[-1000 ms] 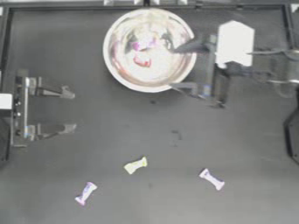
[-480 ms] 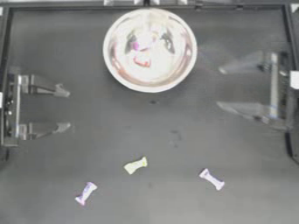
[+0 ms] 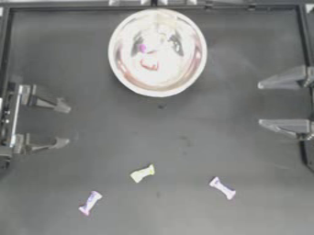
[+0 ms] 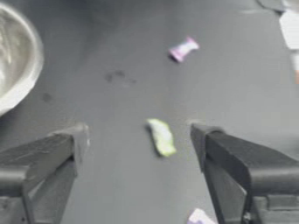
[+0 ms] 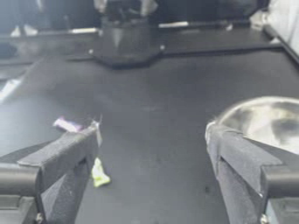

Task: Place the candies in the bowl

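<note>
The silver bowl (image 3: 157,85) stands at the back middle of the table, with a red candy (image 3: 149,65) and a purple candy (image 3: 142,47) inside it. On the front of the table lie a yellow-green candy (image 3: 142,173) and two white-and-pink candies (image 3: 222,188) (image 3: 89,203). My left gripper (image 3: 61,125) is drawn back at the left edge, open and empty. At the right edge my right gripper (image 3: 264,104) is also open and empty. The left wrist view shows the yellow-green candy (image 4: 161,138) between its open jaws but farther off, and a white-and-pink candy (image 4: 183,48) beyond.
The table's raised frame (image 3: 153,5) runs along the back. In the right wrist view the bowl (image 5: 262,118) sits past one jaw, the yellow-green candy (image 5: 100,175) past the other, and the left arm (image 5: 125,41) stands far across.
My right gripper has left the bowl's right rim and pulled back to the right edge, jaws open. The left arm has shifted slightly, but the candies on the table have not moved.
</note>
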Controlling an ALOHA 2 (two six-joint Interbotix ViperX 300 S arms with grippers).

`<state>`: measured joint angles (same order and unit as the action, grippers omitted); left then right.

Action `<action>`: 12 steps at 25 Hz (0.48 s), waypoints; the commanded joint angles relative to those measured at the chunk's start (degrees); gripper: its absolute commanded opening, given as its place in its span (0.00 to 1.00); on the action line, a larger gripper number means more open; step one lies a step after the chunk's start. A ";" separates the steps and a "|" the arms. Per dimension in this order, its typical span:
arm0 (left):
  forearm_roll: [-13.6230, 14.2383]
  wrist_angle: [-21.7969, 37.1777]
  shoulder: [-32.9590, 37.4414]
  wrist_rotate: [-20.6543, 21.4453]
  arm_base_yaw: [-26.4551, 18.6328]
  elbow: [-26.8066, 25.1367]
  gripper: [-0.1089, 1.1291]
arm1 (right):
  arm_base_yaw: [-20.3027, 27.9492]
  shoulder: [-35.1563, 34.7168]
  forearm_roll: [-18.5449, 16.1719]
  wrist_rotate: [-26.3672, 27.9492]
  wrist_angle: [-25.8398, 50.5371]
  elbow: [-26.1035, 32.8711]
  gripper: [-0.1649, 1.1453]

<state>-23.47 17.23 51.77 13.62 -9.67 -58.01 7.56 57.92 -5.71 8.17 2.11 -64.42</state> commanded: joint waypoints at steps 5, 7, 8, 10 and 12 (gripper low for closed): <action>11.95 13.97 -2.81 -19.07 0.70 7.73 0.89 | 0.09 -0.09 0.97 0.00 0.44 0.00 0.89; 19.07 18.98 -4.75 -28.21 3.08 10.55 0.89 | 0.09 -0.18 1.14 -0.09 0.53 -0.09 0.89; 23.29 21.62 -5.98 -33.13 5.19 12.04 0.88 | 0.09 -0.09 1.14 0.00 0.70 -0.09 0.89; 33.66 28.04 -9.32 -44.65 11.95 15.47 0.88 | 0.09 -0.18 1.14 0.00 1.05 -0.18 0.89; 42.01 33.84 -12.48 -55.02 18.72 18.54 0.89 | 0.09 -0.09 1.23 0.00 1.23 -0.44 0.89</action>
<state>12.48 47.29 41.75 -37.09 4.66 -42.80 7.56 58.10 -4.75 8.17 3.34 -65.39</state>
